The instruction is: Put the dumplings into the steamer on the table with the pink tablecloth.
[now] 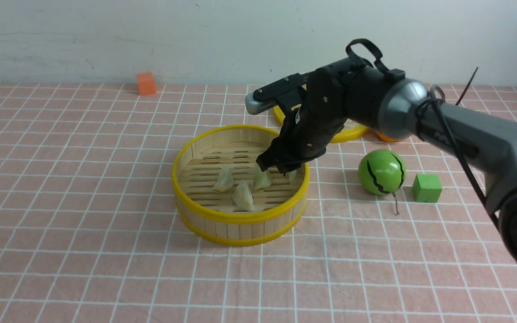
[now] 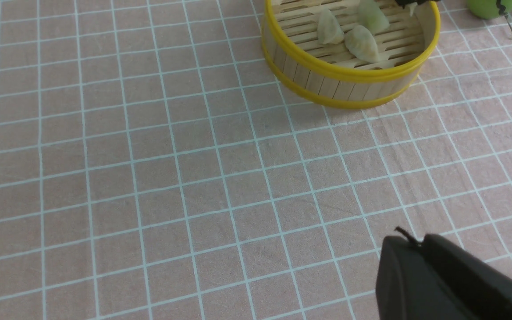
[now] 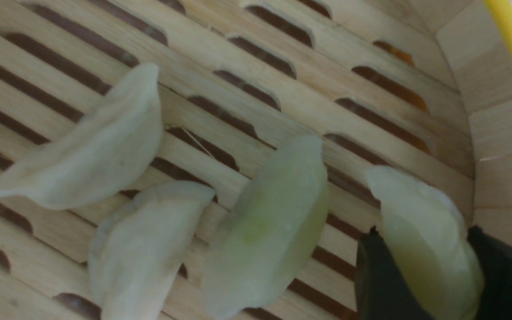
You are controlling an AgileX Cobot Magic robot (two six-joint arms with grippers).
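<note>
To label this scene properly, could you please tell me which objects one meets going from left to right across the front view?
orange cube → steamer → green ball → green cube

The light is even and quite bright, coming from above, so the steamer (image 1: 239,220) and the green ball (image 1: 382,172) throw only soft, short shadows on the pink tablecloth (image 1: 83,179), and the ball carries a small pale glare. The front and left wrist views are sharp. In the right wrist view everything is very close and soft, and the dumpling (image 3: 420,231) nearest to the camera is out of focus
</note>
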